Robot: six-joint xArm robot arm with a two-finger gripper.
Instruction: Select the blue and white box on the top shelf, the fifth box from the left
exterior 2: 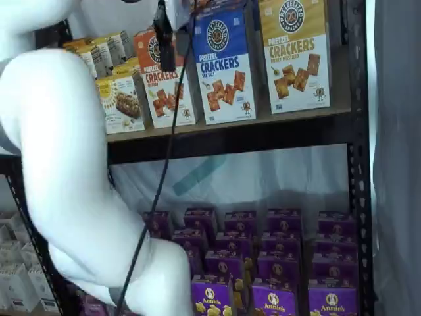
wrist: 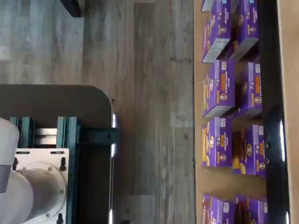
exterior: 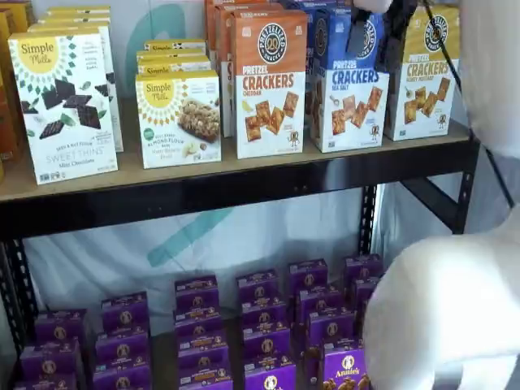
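The blue and white box stands upright on the top shelf, between an orange-topped and a yellow-topped cracker box. It also shows in a shelf view on the same shelf. My gripper hangs from the top edge in front of the box's upper part, its two black fingers apart with a gap between them and nothing in them. In a shelf view only one black finger shows, side-on, with a cable beside it. The wrist view shows neither the box nor the gripper.
An orange-topped cheddar box and a yellow-topped box flank the blue one. Simple Mills boxes stand further left. Small purple boxes fill the lower board and show in the wrist view. My white arm covers part of both shelf views.
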